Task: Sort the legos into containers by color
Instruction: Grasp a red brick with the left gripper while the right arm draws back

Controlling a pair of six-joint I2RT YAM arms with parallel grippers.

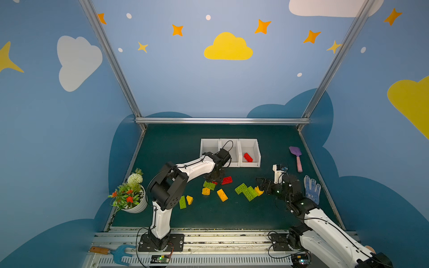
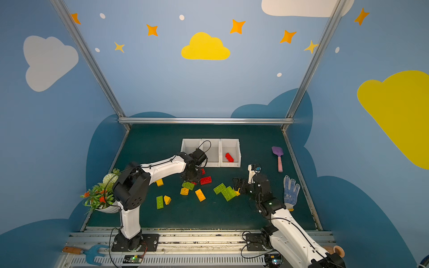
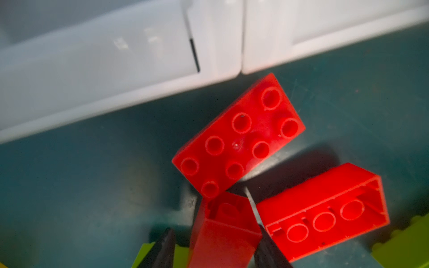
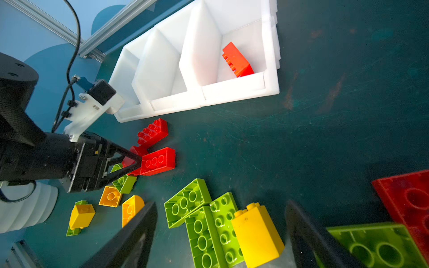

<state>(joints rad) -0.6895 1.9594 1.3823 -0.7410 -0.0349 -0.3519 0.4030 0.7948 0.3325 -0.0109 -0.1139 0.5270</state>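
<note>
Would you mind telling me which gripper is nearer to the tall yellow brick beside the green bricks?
Right. The right gripper has its open jaws on either side of the yellow brick; the left gripper is farther off, straddling a small red brick.

Three white containers (image 1: 249,165) abut in a row; a red brick (image 1: 248,157) lies in the rightmost. Left gripper (image 1: 213,180) is low beside a loose red brick (image 1: 226,180).
</note>
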